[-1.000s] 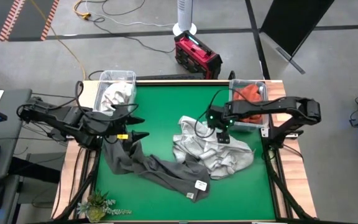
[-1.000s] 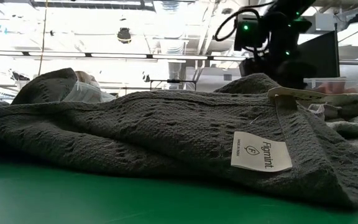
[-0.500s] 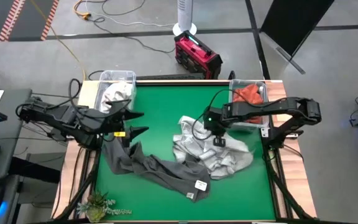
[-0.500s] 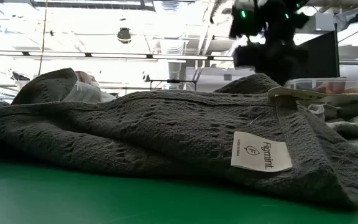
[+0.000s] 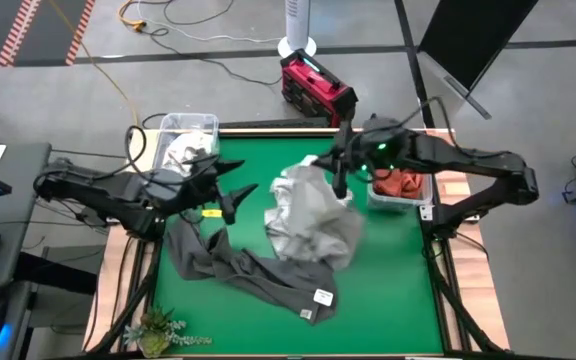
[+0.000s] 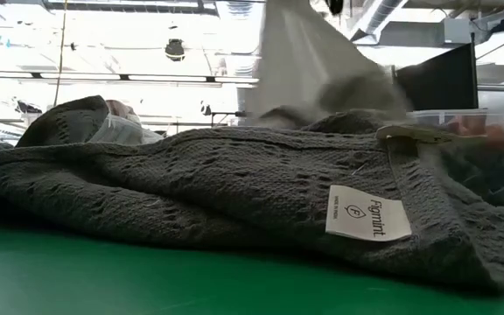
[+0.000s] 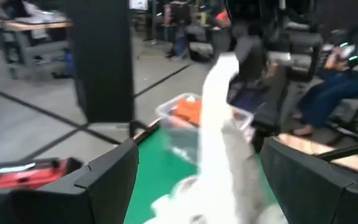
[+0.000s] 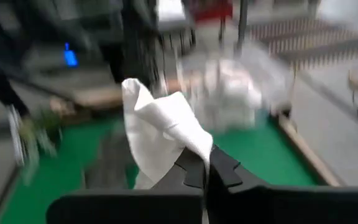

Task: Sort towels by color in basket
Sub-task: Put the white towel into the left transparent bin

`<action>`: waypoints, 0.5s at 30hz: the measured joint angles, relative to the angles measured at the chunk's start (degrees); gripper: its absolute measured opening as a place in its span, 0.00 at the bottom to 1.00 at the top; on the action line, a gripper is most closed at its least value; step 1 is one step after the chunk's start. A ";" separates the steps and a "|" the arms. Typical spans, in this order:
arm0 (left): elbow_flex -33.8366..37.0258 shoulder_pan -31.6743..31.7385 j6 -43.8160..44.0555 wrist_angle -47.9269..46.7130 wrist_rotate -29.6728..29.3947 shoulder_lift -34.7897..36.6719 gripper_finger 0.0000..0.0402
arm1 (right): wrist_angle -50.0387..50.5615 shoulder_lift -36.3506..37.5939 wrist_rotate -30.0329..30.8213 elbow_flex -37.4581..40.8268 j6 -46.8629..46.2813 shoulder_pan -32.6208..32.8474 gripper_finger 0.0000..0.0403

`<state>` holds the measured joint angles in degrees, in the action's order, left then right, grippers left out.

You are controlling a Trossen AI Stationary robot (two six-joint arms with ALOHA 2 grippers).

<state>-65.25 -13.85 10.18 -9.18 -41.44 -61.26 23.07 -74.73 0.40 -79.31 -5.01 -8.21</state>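
Note:
A light grey towel (image 5: 311, 215) hangs over the middle of the green table, with my right gripper (image 5: 340, 172) shut on its top. In the right wrist view that gripper (image 8: 207, 169) has a pale bunch of the towel (image 8: 160, 121) standing above its fingertips. My left gripper (image 5: 234, 185) hovers open just left of the towel, touching nothing. The left wrist view shows the towel (image 7: 224, 143) hanging between its fingers, farther off. A dark grey towel (image 5: 253, 268) with a label (image 6: 367, 213) lies spread on the table near the front. My right gripper pinches a bunched fold at the towel's top (image 8: 194, 146) between its two fingers, coming from the table's right side and slanting slightly down. The towel hangs slack below the fingers. Whether its lower end (image 5: 320, 258) still rests on the table I cannot tell.
A clear bin (image 5: 171, 128) with white cloth stands at the far left corner. Another clear bin (image 5: 415, 203) holding a rust orange towel (image 5: 400, 183) stands at the right edge, under my right arm. A small plant (image 5: 158, 330) sits at the near left corner.
My right gripper has risen from the crumpled heap right of centre and tipped toward level. It has drawn the light grey towel up, so the towel now hangs instead of lying bunched. My left gripper has shifted slightly toward the table's centre, staying open.

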 joint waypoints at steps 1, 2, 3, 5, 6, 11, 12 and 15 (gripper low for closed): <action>0.00 0.54 -0.05 1.62 1.59 -0.73 0.81 | -1.97 0.39 0.00 -0.50 -0.16 0.02 0.04; 0.00 1.09 0.32 3.40 3.50 -1.38 0.81 | -4.33 0.69 0.00 -0.95 -0.18 0.14 0.04; 0.00 1.80 0.98 5.04 5.94 -2.00 0.81 | -6.82 0.97 0.00 -1.39 -0.18 0.44 0.04; 0.00 3.52 2.23 8.71 9.88 -3.32 0.81 | -12.55 1.31 0.01 -2.03 -0.17 0.84 0.04; 0.00 4.49 2.47 10.65 11.49 -3.93 0.81 | -15.85 1.40 0.02 -2.18 -0.15 1.11 0.04; 0.00 9.35 -1.56 22.17 15.37 -8.11 0.81 | -28.55 0.30 0.04 -2.20 -0.19 2.80 0.04; 0.00 10.18 -2.84 25.25 16.41 -9.19 0.81 | -29.77 -0.43 0.04 -2.18 -0.38 3.12 0.04; -0.03 12.39 -5.40 33.03 20.58 -12.69 0.81 | -33.42 -1.75 0.04 -2.13 -2.55 3.79 0.04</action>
<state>-65.28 -1.45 4.78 23.85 -20.85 -73.95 -10.35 -76.48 0.44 -81.44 -7.56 -4.41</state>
